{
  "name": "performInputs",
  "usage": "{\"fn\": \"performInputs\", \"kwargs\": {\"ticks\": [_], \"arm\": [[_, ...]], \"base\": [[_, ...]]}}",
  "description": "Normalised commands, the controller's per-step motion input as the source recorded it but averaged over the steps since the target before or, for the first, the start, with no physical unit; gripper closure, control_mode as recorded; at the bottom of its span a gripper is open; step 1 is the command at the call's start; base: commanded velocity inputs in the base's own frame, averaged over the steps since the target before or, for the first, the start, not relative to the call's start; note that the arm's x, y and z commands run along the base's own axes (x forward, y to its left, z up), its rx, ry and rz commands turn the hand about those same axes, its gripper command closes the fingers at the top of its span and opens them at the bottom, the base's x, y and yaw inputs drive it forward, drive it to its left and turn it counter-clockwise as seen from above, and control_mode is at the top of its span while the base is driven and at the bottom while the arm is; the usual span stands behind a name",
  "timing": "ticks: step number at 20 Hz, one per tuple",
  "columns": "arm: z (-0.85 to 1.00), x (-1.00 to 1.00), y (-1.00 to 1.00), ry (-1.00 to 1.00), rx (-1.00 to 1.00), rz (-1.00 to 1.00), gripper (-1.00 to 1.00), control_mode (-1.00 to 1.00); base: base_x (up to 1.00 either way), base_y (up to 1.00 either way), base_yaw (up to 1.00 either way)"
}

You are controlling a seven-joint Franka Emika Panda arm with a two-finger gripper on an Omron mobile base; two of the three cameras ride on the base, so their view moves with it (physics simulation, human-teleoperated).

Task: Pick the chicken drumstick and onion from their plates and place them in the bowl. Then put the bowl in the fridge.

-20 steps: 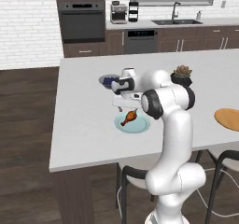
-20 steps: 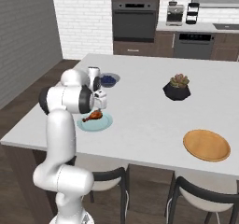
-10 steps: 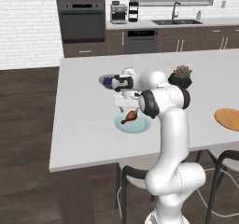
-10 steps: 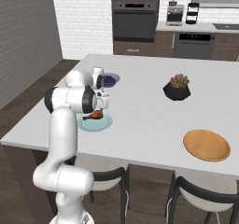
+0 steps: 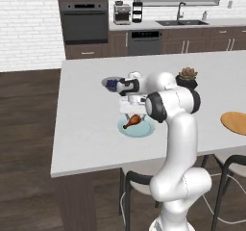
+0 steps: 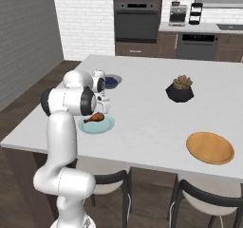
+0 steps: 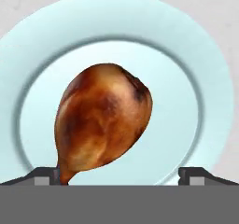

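Observation:
The chicken drumstick [image 7: 105, 120] lies on the pale light-blue plate [image 7: 205, 78], thick end toward the plate's middle and bone end toward my fingers. My gripper [image 7: 119, 174] hangs straight above it, open, one fingertip on each side and touching nothing. From the base, the gripper [image 5: 131, 112] hovers just over the drumstick [image 5: 132, 121] on its plate [image 5: 145, 130], near the island's front left. The other side shows gripper [image 6: 102, 110], drumstick [image 6: 96, 118] and plate [image 6: 107, 126] alike. The tan wooden plate [image 6: 210, 147] sits bare at the right. Onion, reddish-brown bowl and fridge are out of view.
A small grey bowl of blueberries [image 6: 111, 81] stands just behind the arm. A dark pot with a succulent [image 6: 180, 88] sits mid-counter. Stools [image 6: 209, 194] line the island's front edge. Oven and sink counter run along the back wall.
The gripper has come down a little toward the drumstick; the plate has not moved, but the drumstick has shifted slightly on it.

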Motion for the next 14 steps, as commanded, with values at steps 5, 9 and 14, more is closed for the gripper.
{"fn": "performInputs", "kwargs": {"ticks": [5,9,14], "arm": [[-0.15,0.05,0.07,-0.09,0.00,-0.12,-1.00,-1.00],[0.00,-0.16,0.03,-0.48,-0.01,-0.17,-1.00,-1.00],[-0.06,-0.01,0.00,-0.15,0.00,-0.06,-1.00,-1.00]], "base": [[0.00,0.00,0.00],[0.00,0.00,0.00],[0.00,0.00,0.00]]}}
